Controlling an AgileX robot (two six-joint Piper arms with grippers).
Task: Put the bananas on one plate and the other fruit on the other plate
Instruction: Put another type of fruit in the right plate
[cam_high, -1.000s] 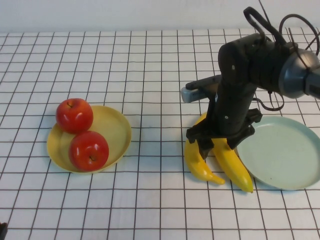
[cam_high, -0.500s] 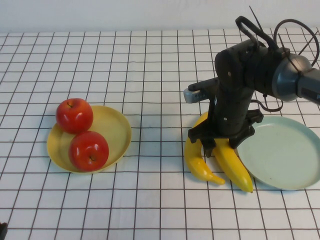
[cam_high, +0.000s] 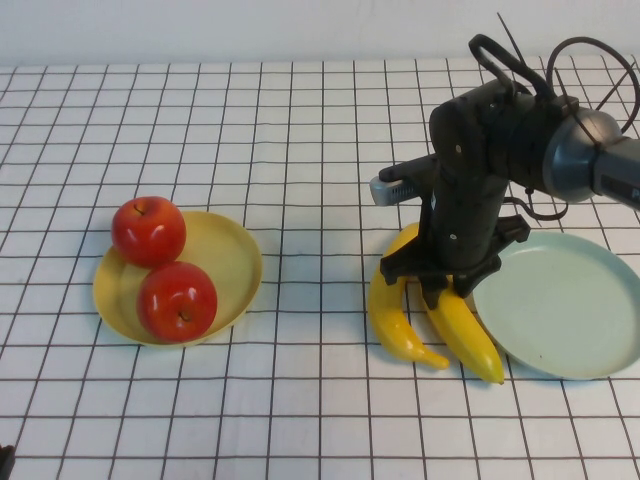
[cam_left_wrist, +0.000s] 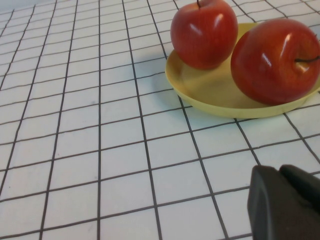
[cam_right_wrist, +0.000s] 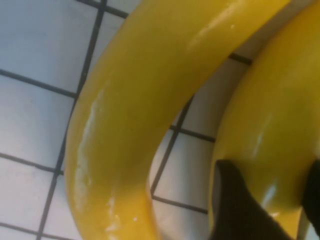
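Note:
Two yellow bananas lie side by side on the table, the left banana and the right banana, just left of the empty pale blue-green plate. My right gripper points down with its fingers closed on either side of the right banana; the left banana lies beside it. Two red apples sit on the pale yellow plate at the left. My left gripper is shut and empty, low over the table near that plate.
The table is covered by a white cloth with a black grid. The right arm's dark body and cables stand above the bananas and the blue-green plate's far rim.
My right gripper's fingers have drawn in around the right banana and the arm has shifted slightly. The bananas, apples and plates have not moved.

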